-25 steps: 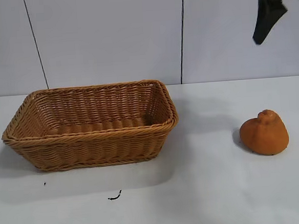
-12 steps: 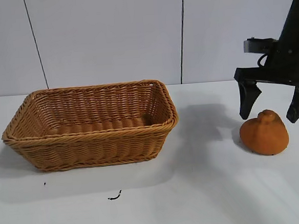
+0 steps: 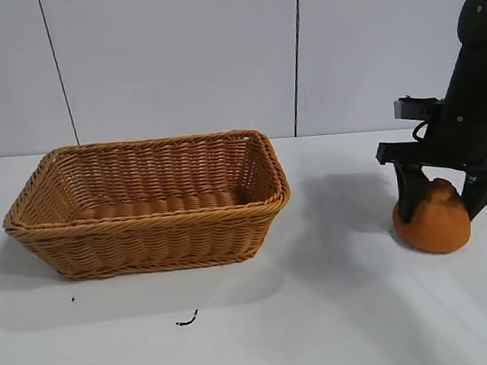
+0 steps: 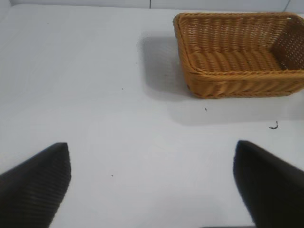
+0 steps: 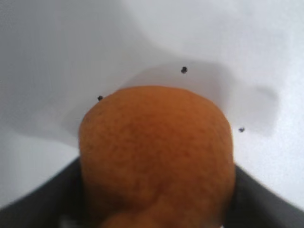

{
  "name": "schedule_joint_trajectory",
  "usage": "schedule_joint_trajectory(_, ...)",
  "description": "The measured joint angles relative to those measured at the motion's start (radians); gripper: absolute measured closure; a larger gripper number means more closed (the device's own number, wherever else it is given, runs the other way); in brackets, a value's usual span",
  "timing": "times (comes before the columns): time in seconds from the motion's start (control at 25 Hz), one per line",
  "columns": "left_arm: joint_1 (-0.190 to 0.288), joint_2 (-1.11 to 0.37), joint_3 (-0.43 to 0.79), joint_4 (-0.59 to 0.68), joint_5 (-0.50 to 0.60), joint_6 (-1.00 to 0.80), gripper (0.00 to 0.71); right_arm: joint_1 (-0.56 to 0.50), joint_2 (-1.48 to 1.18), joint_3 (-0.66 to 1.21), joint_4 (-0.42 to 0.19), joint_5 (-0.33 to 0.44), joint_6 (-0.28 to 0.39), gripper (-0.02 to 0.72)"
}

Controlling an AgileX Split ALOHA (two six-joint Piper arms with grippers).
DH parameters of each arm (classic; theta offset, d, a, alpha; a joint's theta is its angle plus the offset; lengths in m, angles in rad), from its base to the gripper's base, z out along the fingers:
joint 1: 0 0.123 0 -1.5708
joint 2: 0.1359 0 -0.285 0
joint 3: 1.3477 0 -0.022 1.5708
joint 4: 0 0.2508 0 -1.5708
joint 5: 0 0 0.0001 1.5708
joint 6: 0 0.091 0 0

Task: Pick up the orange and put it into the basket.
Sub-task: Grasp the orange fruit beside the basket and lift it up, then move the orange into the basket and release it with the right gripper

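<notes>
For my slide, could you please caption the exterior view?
Right gripper straddling the orange on the table, basket waiting.

White tabletop (image 3: 262, 331), matte, fills the lower part of the exterior view. Small dark squiggle mark (image 3: 186, 320) near the front edge, tiny dark speck (image 3: 73, 299) to its left. Behind, a pale grey-white panelled wall (image 3: 176, 62) with two thin dark vertical seams, one (image 3: 58, 70) on the left, one (image 3: 297, 53) right of centre. Soft even light from above; blurry grey shadows on the tabletop. A few black dots (image 5: 184, 70) on the surface in the right wrist view.
</notes>
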State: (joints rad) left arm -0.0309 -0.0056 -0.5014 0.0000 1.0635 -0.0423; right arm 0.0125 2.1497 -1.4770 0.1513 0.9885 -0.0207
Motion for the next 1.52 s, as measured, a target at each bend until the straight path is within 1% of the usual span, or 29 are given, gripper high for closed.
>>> schedule_joint_trajectory(0.2, 0.000, 0.000, 0.000, 0.000, 0.000, 0.000, 0.044, 0.000, -0.061, -0.100, -0.021, 0.067, -0.004, 0.645)
schedule_joint_trajectory(0.52, 0.000, 0.000, 0.000, 0.000, 0.000, 0.000, 0.044, 0.006, -0.127, -0.424, -0.032, 0.206, -0.004, 0.645)
schedule_joint_trajectory(0.64, 0.000, 0.000, 0.000, 0.000, 0.000, 0.000, 0.044, 0.043, -0.127, -0.501, -0.068, 0.223, 0.003, 0.645)
schedule_joint_trajectory(0.76, 0.000, 0.000, 0.000, 0.000, 0.000, 0.000, 0.044, 0.102, -0.127, -0.545, -0.085, 0.231, 0.021, 0.645)
schedule_joint_trajectory(0.8, 0.000, 0.000, 0.000, 0.000, 0.000, 0.000, 0.044, 0.123, -0.127, -0.552, -0.088, 0.228, 0.034, 0.645)
schedule_joint_trajectory(0.88, 0.000, 0.000, 0.000, 0.000, 0.000, 0.000, 0.044, 0.176, -0.127, -0.556, -0.093, 0.221, 0.041, 0.645)
schedule_joint_trajectory(1.12, 0.000, 0.000, 0.000, 0.000, 0.000, 0.000, 0.044, 0.345, -0.127, -0.556, -0.095, 0.156, 0.046, 0.645)
schedule_joint_trajectory(1.36, 0.000, 0.000, 0.000, 0.000, 0.000, 0.000, 0.044, 0.512, -0.118, -0.558, -0.095, 0.052, 0.060, 0.645)
schedule_joint_trajectory(1.52, 0.000, 0.000, 0.000, 0.000, 0.000, 0.000, 0.044, 0.587, -0.063, -0.560, -0.094, -0.013, 0.061, 0.645)
